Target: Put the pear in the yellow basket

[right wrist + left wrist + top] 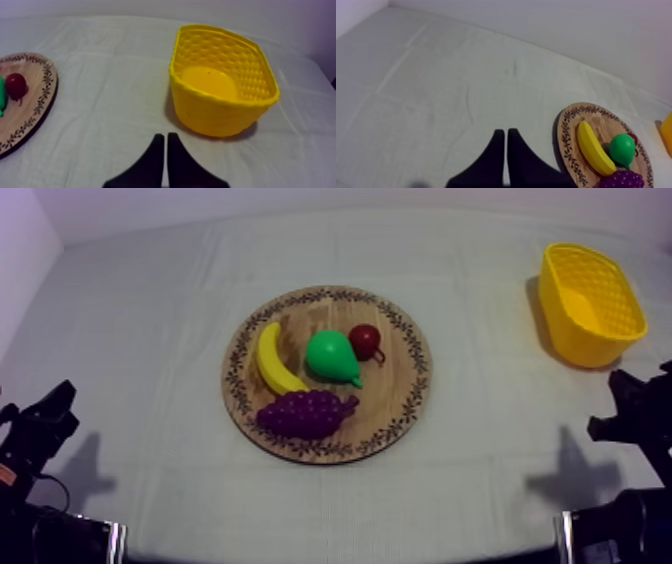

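Pear (333,358) lies mid wooden board (402,426), wedged between banana (270,360) and small red fruit (365,340), grapes (305,413) just beside it; yellow basket (560,320) stands well apart at my right. Left gripper (505,132) and right gripper (164,136) rest low at the sides, fingers pressed together on nothing. Risk: crowding could make fingers knock neighbours off, and the smooth tapered pear may slip from a pinch
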Robot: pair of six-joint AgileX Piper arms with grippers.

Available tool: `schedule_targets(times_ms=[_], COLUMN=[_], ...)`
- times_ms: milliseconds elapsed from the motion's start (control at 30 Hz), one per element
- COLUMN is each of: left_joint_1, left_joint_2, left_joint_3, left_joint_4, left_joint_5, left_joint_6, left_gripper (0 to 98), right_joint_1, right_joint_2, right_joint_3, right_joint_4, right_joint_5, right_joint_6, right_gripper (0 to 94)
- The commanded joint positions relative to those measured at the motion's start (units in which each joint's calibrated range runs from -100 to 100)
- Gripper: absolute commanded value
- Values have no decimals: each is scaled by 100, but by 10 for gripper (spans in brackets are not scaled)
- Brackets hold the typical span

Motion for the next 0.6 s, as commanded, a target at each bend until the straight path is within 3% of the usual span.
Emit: schedule_targets(times_ms=[0, 300, 567], left_joint_1=[1, 1, 1], left_joint_2=[0, 0, 0], left_joint_3=[2, 2, 2], left_joint_4=[-2, -2, -2], left_joint_5=[1, 1, 1], left_joint_6=[1, 1, -4], left_gripper=[1, 1, 1], right_joint_1=[1, -140, -304], right_joint_2=[-4, -4, 724], right_joint_3=[1, -268, -1573], right_joint_4=[15, 173, 153], right_joint_5=[38, 507, 796], right_joint_6=[-142, -498, -584], right_gripper=[4, 5, 5])
